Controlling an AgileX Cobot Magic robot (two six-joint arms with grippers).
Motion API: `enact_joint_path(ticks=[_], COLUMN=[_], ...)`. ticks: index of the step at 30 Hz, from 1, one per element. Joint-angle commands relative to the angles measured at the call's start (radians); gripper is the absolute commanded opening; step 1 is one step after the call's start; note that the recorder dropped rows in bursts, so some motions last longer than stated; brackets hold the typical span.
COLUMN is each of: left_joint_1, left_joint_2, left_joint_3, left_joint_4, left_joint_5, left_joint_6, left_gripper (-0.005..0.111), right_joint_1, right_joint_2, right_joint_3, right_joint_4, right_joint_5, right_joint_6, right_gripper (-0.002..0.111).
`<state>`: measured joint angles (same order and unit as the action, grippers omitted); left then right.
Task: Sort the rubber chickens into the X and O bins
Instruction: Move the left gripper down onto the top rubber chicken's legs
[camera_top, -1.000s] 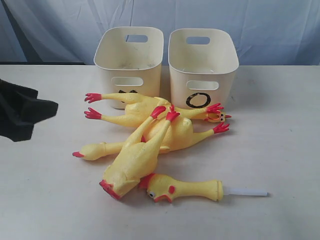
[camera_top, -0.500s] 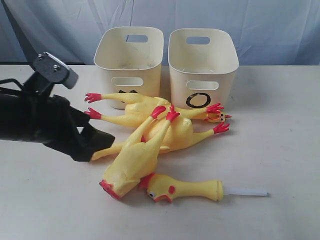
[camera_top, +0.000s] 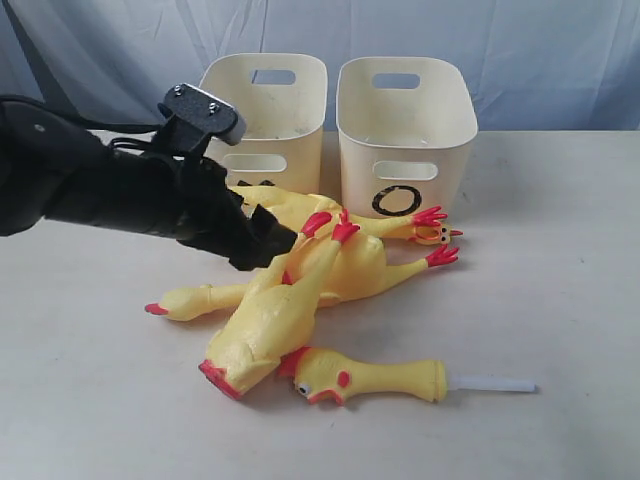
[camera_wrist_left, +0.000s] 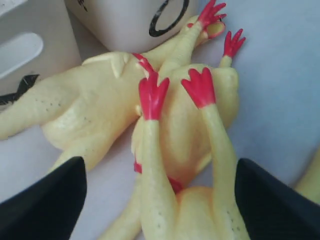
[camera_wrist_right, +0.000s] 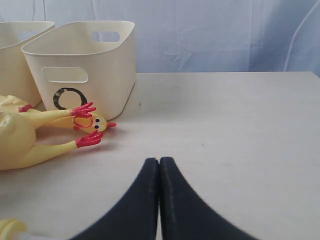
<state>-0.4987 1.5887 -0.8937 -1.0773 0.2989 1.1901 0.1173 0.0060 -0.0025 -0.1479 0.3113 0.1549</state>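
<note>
Several yellow rubber chickens (camera_top: 300, 270) with red feet lie piled in front of the two cream bins. The top chicken (camera_wrist_left: 175, 200) points its two red-footed legs toward the bins. My left gripper (camera_top: 268, 243) hangs open over that chicken, its black fingers (camera_wrist_left: 47, 200) on either side of both legs (camera_wrist_left: 160, 167), not touching them. A short head-and-neck piece (camera_top: 370, 377) with a white tube lies nearest the front. The X bin (camera_top: 262, 95) stands left of the O bin (camera_top: 405, 120); a chicken hides most of the X mark. My right gripper (camera_wrist_right: 159, 162) is shut and empty, over bare table.
A pale blue cloth backdrop (camera_top: 520, 50) hangs behind the bins. The black left arm (camera_top: 90, 185) reaches across the left side of the table. One chicken's head and red feet (camera_wrist_right: 87, 122) lie right against the front of the O bin (camera_wrist_right: 80, 65).
My left arm has swung in from the left edge to above the chicken pile, now covering the left edge of the X bin's front, and its jaws have spread wider. The chickens and right gripper have not moved.
</note>
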Motion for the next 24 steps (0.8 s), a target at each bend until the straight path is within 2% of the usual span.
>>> enact_joint_path(ticks=[1,11,24], left_joint_1=[-0.005,-0.005,-0.005], left_joint_2=[0.082,0.226,0.297], left_joint_3=[-0.067,-0.162,-0.168], left_joint_4=[-0.013,0.02,0.071], left_joint_5=[-0.008,-0.008,-0.01], left_joint_6=[-0.001,-0.003,-0.005], left_gripper=[0.076,0.075,0.072], right_joint_1=[0.003,0.003,0.008], right_joint_2=[-0.006,-0.006,-0.006], right_joint_3=[0.002,0.002,0.002], right_joint_4=[0.002,0.0,0.0], right_joint_5=[-0.006,-0.006,-0.006], right_joint_6=[-0.001,-0.001,-0.001], right_gripper=[0.0,0.0,0.0])
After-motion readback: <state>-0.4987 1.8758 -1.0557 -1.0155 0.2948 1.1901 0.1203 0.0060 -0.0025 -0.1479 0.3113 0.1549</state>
